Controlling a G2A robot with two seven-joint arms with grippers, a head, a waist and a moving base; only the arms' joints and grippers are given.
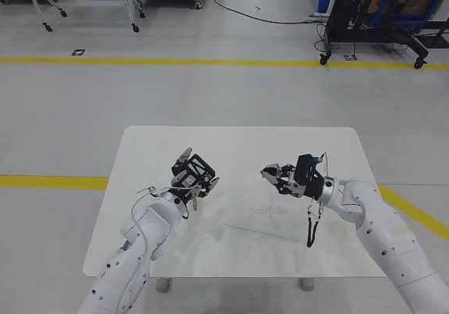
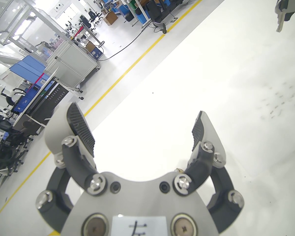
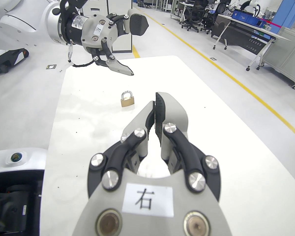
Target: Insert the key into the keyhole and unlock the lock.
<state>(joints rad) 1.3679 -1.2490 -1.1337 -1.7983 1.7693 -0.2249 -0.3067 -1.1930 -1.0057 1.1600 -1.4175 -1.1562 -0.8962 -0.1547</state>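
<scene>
The left gripper (image 1: 198, 169) is hovering above the left half of the white table (image 1: 287, 235), with its ribbed fingers (image 2: 80, 126) standing wide apart and nothing between them. The lock (image 3: 127, 98) — a small brass padlock with a silver shackle — is standing upright on the tabletop just under that gripper's lower fingertip, and nothing is touching it. It is sitting under the near side of the left gripper.

The right gripper (image 1: 270, 174) is hanging over the middle of the table, right of the lock and well apart from it, pointing toward the left gripper. Its pads (image 3: 159, 116) are pressing together; the key is caught between them. The key's toothed blade is sticking out at the fingertips.

A patch of dark smudges (image 1: 268, 209) is marking the tabletop near the right gripper, on its near side.
</scene>
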